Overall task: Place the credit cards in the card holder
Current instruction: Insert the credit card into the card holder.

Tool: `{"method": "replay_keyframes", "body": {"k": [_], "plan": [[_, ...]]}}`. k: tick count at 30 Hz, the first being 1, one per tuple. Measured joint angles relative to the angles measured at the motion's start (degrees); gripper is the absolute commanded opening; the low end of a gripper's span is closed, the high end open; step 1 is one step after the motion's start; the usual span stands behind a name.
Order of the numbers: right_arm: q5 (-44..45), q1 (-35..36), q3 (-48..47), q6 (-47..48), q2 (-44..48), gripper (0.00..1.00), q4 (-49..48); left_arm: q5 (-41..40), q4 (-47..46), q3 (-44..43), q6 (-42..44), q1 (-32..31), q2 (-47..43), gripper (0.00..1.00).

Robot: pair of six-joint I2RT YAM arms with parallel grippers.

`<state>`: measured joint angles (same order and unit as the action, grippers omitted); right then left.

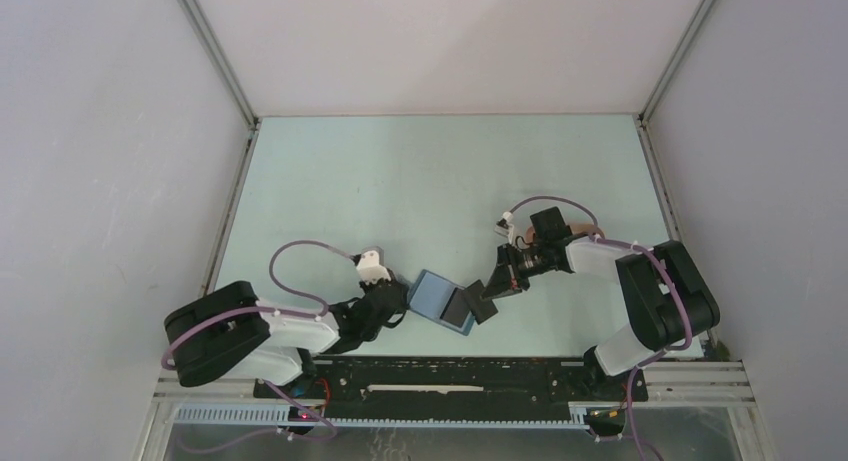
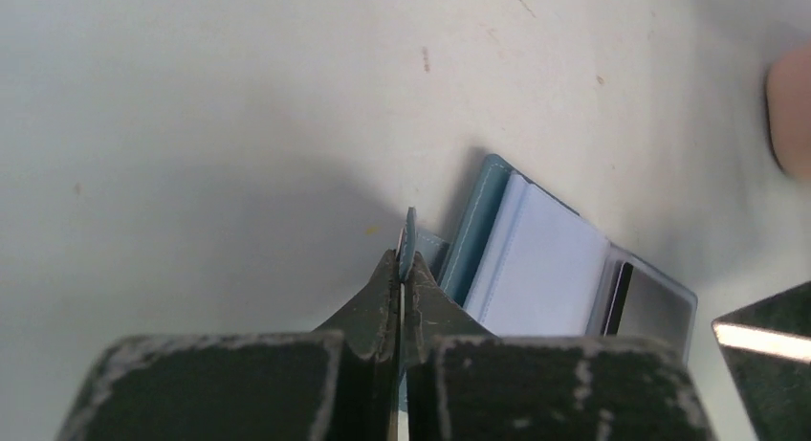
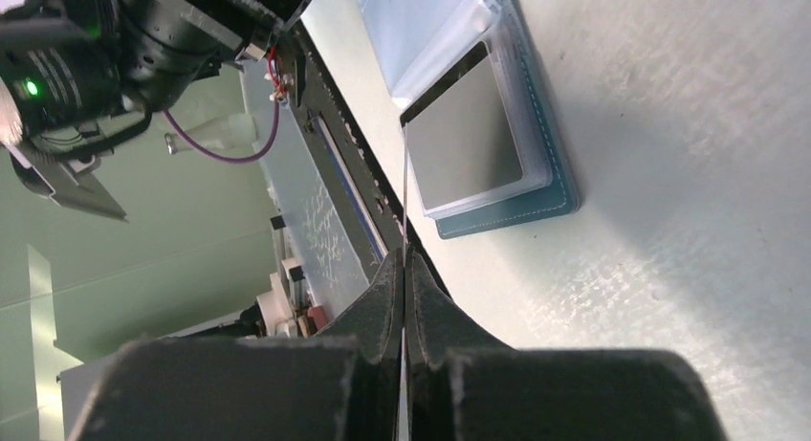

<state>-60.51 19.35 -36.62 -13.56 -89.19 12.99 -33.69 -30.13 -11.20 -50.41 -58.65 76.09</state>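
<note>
Card holder (image 1: 437,296) lies open on the surface, near centre, its left flap pinched in the closed left gripper (image 2: 404,261), likely to steady it. Just right, the right gripper (image 3: 405,261) clamps a dark credit card (image 1: 485,309) edge-on, aimed at the pocket holding a grey card (image 3: 466,135).

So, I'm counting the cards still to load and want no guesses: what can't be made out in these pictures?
- Peach tray: mostly under the right arm in the top view, cut by the frame edge in the left wrist view; contents unseen.
- Card in the right pincer: edge-on in the right wrist view, small in the top view; face unreadable.
- Card holder: deeper pockets hidden behind its front grey card, all views.
</note>
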Motion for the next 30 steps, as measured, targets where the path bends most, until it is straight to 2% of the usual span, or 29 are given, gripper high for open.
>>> {"method": "replay_keyframes", "body": {"k": [8,13,14,18,20,26,30], "plan": [[1.92,1.22,-1.95,-3.34,-2.34,0.0,-2.27,-10.38,22.12,-7.63,-24.79,-5.64,0.2,0.0],[5.07,4.09,-2.19,-5.18,-2.64,0.0,-3.15,-12.26,27.82,-9.51,-32.3,-7.15,0.72,0.01],[5.62,4.48,-2.19,-5.64,-2.75,0.0,-3.28,-12.52,28.28,-9.6,-32.72,-7.41,0.72,0.05],[7.76,5.22,-2.23,-7.69,-3.91,0.0,-4.24,-12.2,30.62,-9.64,-33.31,-8.15,-0.76,0.42],[8.28,5.25,-2.23,-8.9,-4.76,0.0,-5.03,-11.1,31.17,-9.53,-33.05,-8.26,-2.49,0.51],[8.66,6.27,-2.54,-11.58,-6.19,0.0,-7.28,-6.69,31.98,-7.48,-29.64,-8.33,-8.48,0.56],[8.74,7.8,-3.43,-13.03,-7.28,0.0,-9.16,-2.45,31.87,-5.92,-22.62,-8.35,-12.59,0.61]]}}
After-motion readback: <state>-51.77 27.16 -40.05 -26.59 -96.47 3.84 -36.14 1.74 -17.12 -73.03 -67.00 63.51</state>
